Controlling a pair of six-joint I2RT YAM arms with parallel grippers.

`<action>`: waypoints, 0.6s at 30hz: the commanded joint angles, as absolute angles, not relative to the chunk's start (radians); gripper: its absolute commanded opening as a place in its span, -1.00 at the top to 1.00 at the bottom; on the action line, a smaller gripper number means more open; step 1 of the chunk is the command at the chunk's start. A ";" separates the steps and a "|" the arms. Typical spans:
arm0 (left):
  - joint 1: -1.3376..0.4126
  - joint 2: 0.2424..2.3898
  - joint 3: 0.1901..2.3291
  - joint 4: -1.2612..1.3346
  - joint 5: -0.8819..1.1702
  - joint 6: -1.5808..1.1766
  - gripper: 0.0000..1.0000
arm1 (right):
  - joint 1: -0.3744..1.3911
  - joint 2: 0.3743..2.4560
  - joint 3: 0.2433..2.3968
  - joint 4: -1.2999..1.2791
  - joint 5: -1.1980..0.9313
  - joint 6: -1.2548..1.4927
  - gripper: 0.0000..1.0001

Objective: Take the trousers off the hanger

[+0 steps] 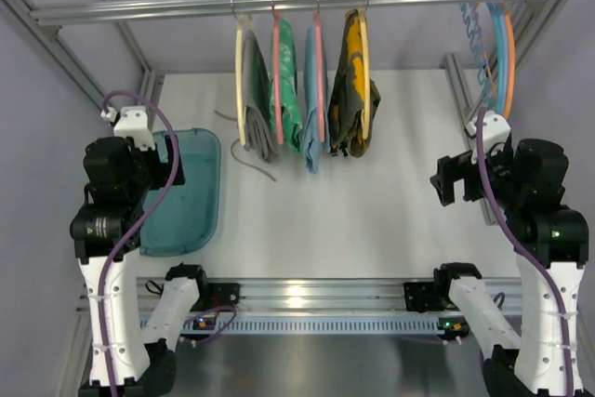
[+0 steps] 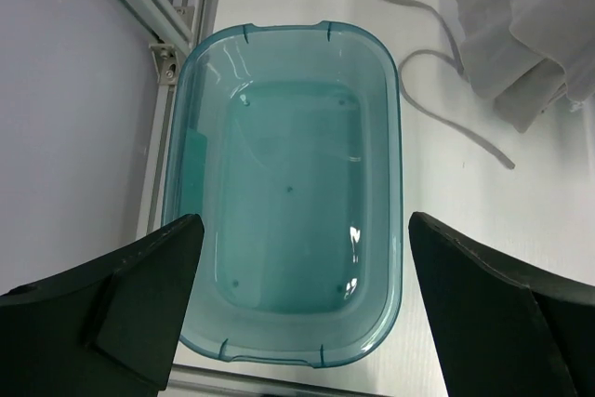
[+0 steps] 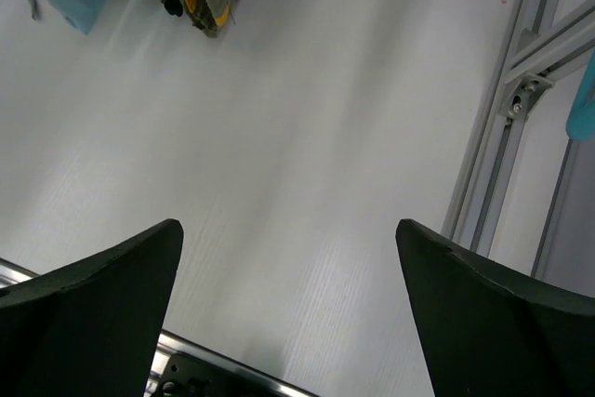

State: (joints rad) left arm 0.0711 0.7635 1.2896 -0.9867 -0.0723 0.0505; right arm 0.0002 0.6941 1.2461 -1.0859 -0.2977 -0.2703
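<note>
The grey trousers [image 1: 259, 90] hang on the cream hanger [image 1: 240, 81], the leftmost one on the rail, and their thin drawstring [image 1: 253, 165] trails onto the white table. In the left wrist view the trousers' hem [image 2: 521, 34] and drawstring [image 2: 446, 109] show at the top right. My left gripper [image 1: 171, 161] hovers open over a teal bin, well left of the trousers, its jaws [image 2: 307, 230] wide apart with nothing between them. On the right side my right gripper [image 1: 448, 179] stands open above bare table, and between its fingers [image 3: 288, 230] there is nothing.
A teal plastic bin [image 1: 203, 220] sits at the table's left, its rim [image 2: 395, 137] below my left gripper. A green garment [image 1: 288, 90], a blue one [image 1: 312, 118] and a yellow-and-black one [image 1: 351, 90] hang beside the trousers. Spare blue and orange hangers [image 1: 497, 44] hang at the far right.
</note>
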 commanded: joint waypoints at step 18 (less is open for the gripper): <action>0.103 1.092 1.715 -1.094 0.647 -0.167 -0.89 | 0.009 0.908 1.405 -1.140 -0.337 -0.305 -0.99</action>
State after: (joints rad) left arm 0.0891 1.0657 1.6657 -1.1061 0.4191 -0.0685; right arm 0.0002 0.8890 1.3582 -1.1324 -0.3187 -0.2924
